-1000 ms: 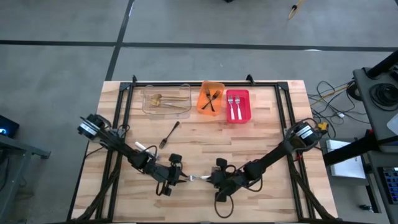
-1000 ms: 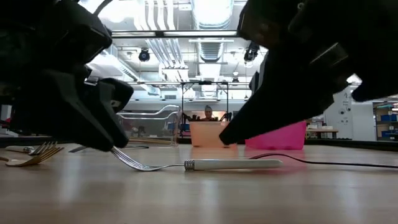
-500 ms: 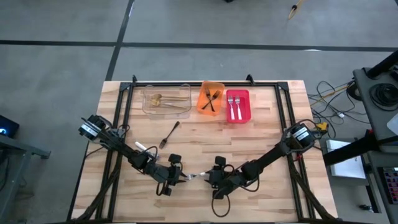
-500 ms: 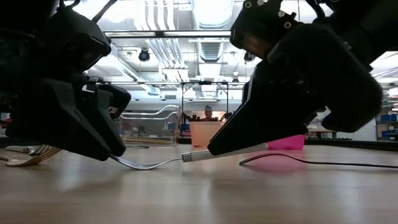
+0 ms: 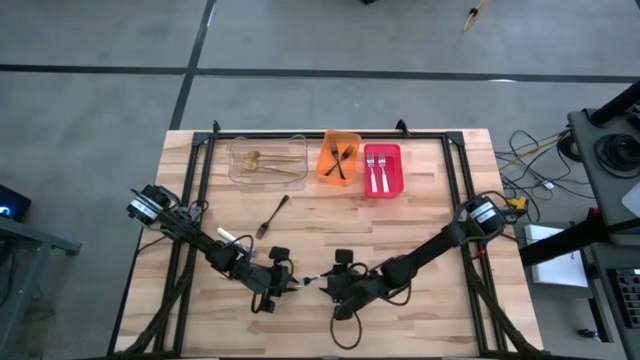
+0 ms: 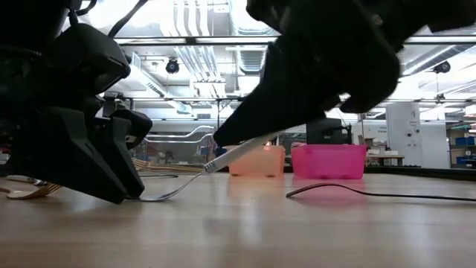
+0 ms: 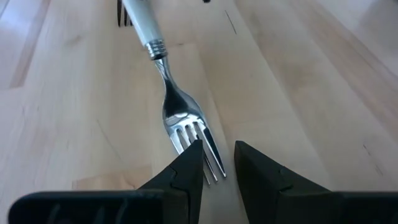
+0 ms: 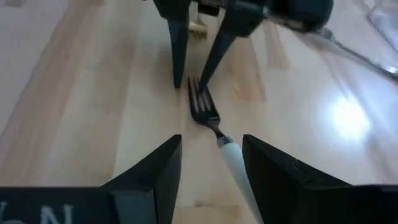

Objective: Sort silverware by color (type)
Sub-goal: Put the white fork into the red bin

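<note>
One silver fork [image 7: 180, 115] with a pale handle is in play at the near edge of the table [image 5: 430, 230], lying between the two arms, and we read this as a handover. The left gripper [image 7: 217, 163] stands narrow, pinching the tines, while the handle tilts up off the wood. The right gripper [image 8: 211, 169] gapes wide, its fingers straddling that handle without touching it. Next, we judge, the right one must close squarely on the handle before the left lets go, then carry it to the far row. Mid-table, one black fork [image 5: 272, 215] lies loose, waiting. At the far edge sit three bins. The clear bin [image 5: 240, 178] holds gold pieces [image 5: 268, 160], perhaps two or three, which we cannot count surely. The orange bin [image 5: 350, 137] holds two crossed black forks [image 5: 340, 160]. The red bin [image 5: 382, 193] holds two silver forks [image 5: 380, 170].
</note>
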You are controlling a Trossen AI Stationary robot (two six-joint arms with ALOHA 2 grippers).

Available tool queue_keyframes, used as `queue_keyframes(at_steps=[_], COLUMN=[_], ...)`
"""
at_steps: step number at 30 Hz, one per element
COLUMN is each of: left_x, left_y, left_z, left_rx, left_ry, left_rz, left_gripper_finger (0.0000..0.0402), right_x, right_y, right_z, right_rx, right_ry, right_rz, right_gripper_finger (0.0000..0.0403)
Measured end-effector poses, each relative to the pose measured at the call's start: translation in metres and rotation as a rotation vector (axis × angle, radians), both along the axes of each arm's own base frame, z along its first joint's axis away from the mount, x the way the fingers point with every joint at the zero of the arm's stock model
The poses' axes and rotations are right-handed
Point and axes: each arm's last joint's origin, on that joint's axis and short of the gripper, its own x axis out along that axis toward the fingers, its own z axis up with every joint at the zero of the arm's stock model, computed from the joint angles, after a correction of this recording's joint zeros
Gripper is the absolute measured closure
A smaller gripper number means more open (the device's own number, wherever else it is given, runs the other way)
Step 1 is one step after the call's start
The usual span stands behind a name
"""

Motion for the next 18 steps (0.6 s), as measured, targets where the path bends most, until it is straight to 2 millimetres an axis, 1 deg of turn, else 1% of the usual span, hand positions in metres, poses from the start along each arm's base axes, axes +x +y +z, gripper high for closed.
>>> queue_keyframes(at_steps=[5,9,15,18], left_x=[0.0,0.0,0.0,0.0], left_y=[0.0,0.0,0.0,0.0], left_z=[0.0,0.0,0.0,-0.001], left_rx=[-0.002,-0.002,-0.002,-0.001], left_ry=[0.002,0.004,0.005,0.008], left_rz=[0.002,0.003,0.004,0.004], left_gripper_finger=[0.0326,0.0326,0.0326,0.0326], right_x=[0.01,0.018,0.03,0.03], right_y=[-0.008,-0.012,-0.008,-0.005], right_z=[0.013,0.028,0.056,0.073], right_rx=[-0.053,-0.085,-0.114,-0.124], right_ry=[0.096,0.142,0.101,0.081], right_rz=[-0.027,-0.03,0.011,0.032], right_gripper_finger=[0.0241,0.0241,0.0241,0.0241])
